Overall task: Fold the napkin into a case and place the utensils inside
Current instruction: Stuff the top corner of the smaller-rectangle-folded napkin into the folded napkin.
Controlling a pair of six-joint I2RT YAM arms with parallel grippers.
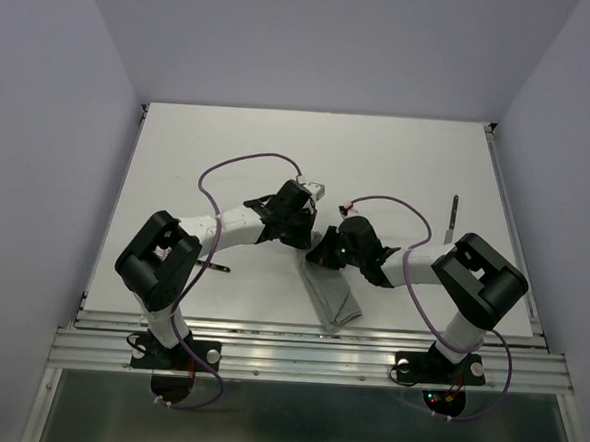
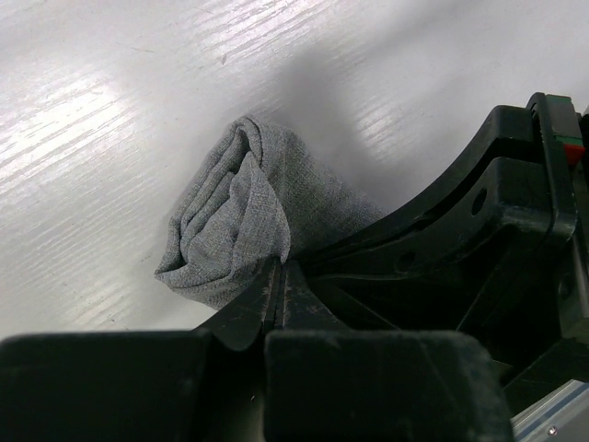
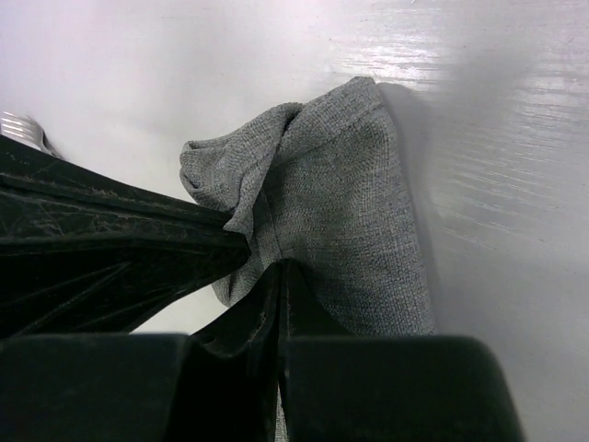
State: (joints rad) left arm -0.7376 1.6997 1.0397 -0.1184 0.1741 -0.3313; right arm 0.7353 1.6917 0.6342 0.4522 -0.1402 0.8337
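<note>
on the white table point(image 1: 179, 154), at about 8 o'clock from its middle, a thin dark stick point(image 1: 215, 266) lay just beside the elbow of the left arm point(image 1: 229, 227). whether it was cutlery i could not tell. that arm reached toward 3 o'clock, and the left gripper point(image 1: 304, 237) sat at the far end of the napkin point(image 1: 333, 299). its own camera showed its jaws closed, pinching a fold of the grey cloth.

the napkin lay near 6 o'clock from the table's middle. it was folded into a narrow grey strip running from about 11 to 5 o'clock, and its far end was bunched into soft rolled layers.

the right gripper point(image 1: 323, 253) came in from the 3 o'clock side. its jaws were closed too, nipping the same bunched end, with its tips just beside the left one's. shiny fork point(image 3: 23, 129) tines showed at the 9 o'clock edge of the right wrist view.

further toward 3 o'clock, well apart from the napkin, a slim utensil point(image 1: 452, 219) lay on the bare table, pointing roughly 12 to 6 o'clock.
</note>
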